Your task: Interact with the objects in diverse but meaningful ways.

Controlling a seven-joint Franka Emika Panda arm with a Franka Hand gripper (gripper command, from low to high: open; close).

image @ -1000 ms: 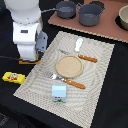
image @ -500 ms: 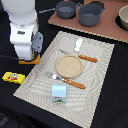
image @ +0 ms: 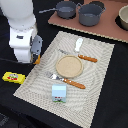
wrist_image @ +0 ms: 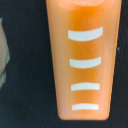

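Holding nothing was the tool, as far as I could judge: the wrist view was filled by an orange object on the worktop below the tool, white stripes across its face, against black, and in the exterior view a sliver of orange showed just under the tool body. The fingers themselves were hidden, so how wide they stood I could not tell. The tool sat off the placemat's edge, over the black worktop.

In front of it, by the placemat's left edge, the flat yellow packet lay on the worktop. On the placemat, the round tan plate held the middle, the orange-handled fork and knife beside it, the small white shaker near the knife, and the light-blue and white carton near the placemat's near edge.

By my reading, nothing was in hand; packet, shaker and carton looked unhandled.
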